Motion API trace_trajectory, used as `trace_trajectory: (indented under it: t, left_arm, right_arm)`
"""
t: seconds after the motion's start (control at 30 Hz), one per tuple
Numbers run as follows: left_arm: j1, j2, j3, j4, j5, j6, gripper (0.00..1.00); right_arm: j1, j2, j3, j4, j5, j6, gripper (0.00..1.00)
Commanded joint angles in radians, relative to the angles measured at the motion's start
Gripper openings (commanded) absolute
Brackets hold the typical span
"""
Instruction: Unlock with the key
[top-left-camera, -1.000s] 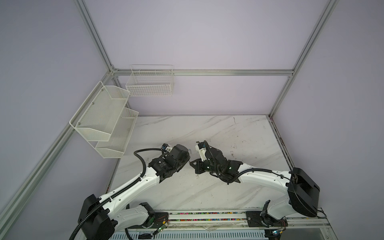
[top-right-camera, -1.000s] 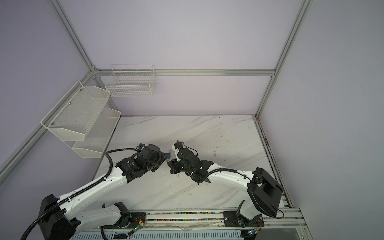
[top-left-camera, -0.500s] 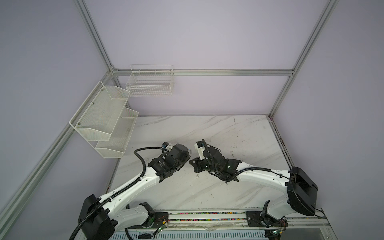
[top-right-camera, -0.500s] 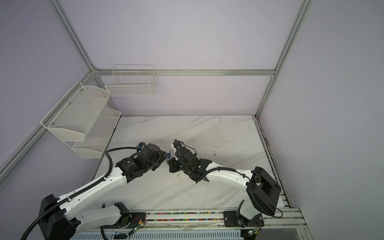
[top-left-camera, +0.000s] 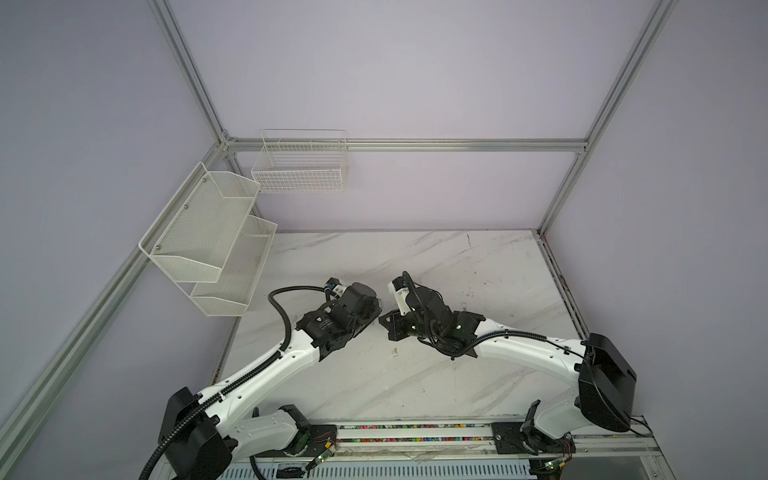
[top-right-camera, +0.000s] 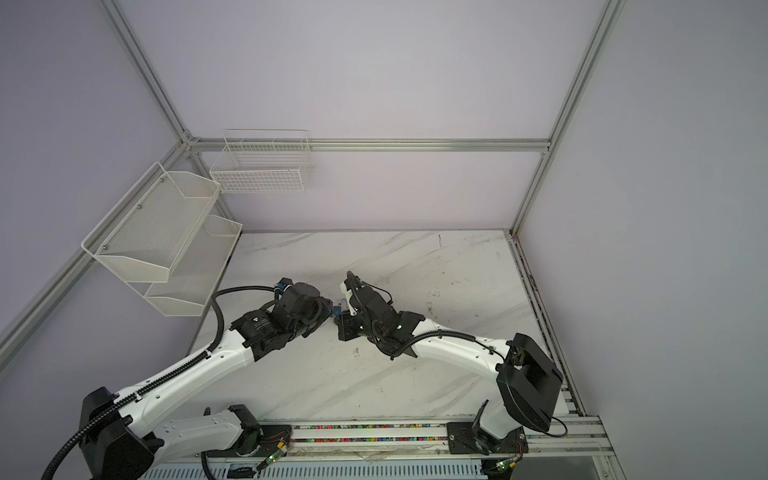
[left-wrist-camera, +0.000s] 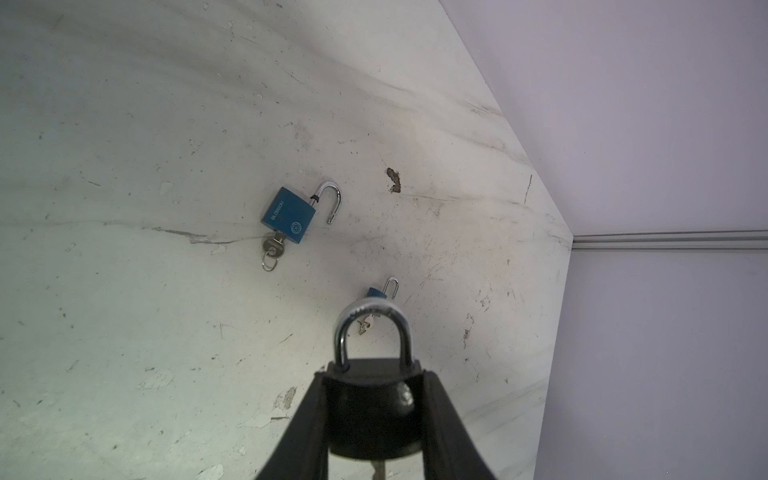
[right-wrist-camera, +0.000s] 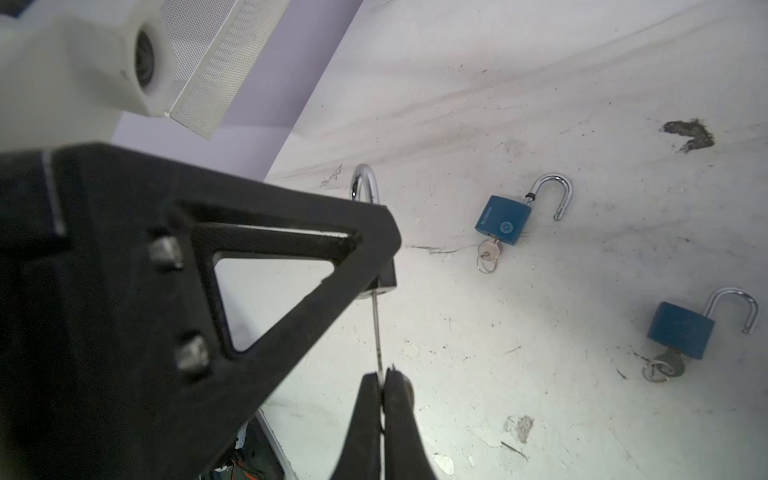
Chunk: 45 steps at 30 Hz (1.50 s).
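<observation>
The black padlock (left-wrist-camera: 372, 399) is held above the middle of the tabletop (top-left-camera: 415, 374), where the two arms meet. The left tool (left-wrist-camera: 372, 374) is closed on the sides of its body, at a narrow opening. Its shackle (left-wrist-camera: 370, 320) points away from the arm, and both legs of the shackle sit in the body, so I judge that it is still locked. To the right of it, the right tool (right-wrist-camera: 382, 376) is pinched fully shut on the key (right-wrist-camera: 376, 328). The thin blade of the key reaches up to the bottom face of the padlock and seems to enter it, though how deep it goes I cannot tell. So the grasping and the aligning look done, and what is left is probably to push the key home, to turn it, and to let the shackle spring out. Two blue padlocks (right-wrist-camera: 503, 220) (right-wrist-camera: 681, 330) lie flat on the tabletop beyond the tools, well apart from each other. Each has its shackle open and a key in it, and they look already finished. The tabletop is white with grey marble veins, with scratches and one dark chip. On the left wall hangs a white mesh shelf (top-left-camera: 199, 232) with two levels, on the far wall a white wire basket (top-left-camera: 299, 166). An aluminium frame (top-left-camera: 407, 144) runs along the pale lilac walls, and the right wall is bare.
</observation>
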Motion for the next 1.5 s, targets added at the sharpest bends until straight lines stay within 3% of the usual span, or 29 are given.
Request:
trace_trajectory:
  t: [0.0,0.13,0.27,0.47,0.7,0.9,1.17,1.27,1.47]
  left_arm:
    - [-0.012,0.0,0.081,-0.033,0.075,0.037,0.0]
    - [-0.012,-0.001,0.097,-0.032,0.089,0.041,0.0]
    - [-0.012,-0.021,0.091,0.019,0.168,0.008,0.0]
    - [-0.011,-0.065,0.023,0.106,0.225,-0.11,0.0]
    - [-0.011,-0.072,0.01,0.064,0.22,-0.09,0.0]
    - [-0.017,-0.084,0.035,0.099,0.266,-0.097,0.0]
    - [-0.029,-0.111,0.046,0.104,0.288,-0.083,0.0]
    - [-0.029,-0.158,-0.029,0.143,0.263,-0.106,0.0]
    - [-0.022,-0.197,-0.115,0.223,0.203,-0.121,0.0]
  right_arm:
    - [0.008,-0.063,0.047,0.139,-0.058,0.0,0.0]
    - [0.006,-0.06,0.075,0.144,-0.086,0.032,0.0]
    - [0.005,-0.076,0.052,0.144,-0.011,0.042,0.0]
    - [0.013,-0.113,-0.04,0.305,0.032,-0.006,0.0]
    - [0.014,-0.14,-0.051,0.32,0.079,-0.121,0.0]
    - [0.014,-0.091,-0.036,0.397,-0.062,0.045,0.0]
    - [-0.023,-0.054,-0.013,0.497,-0.159,0.132,0.0]
    - [-0.046,-0.061,0.001,0.538,-0.221,0.242,0.0]
    - [-0.049,-0.109,-0.026,0.54,-0.204,0.468,0.0]
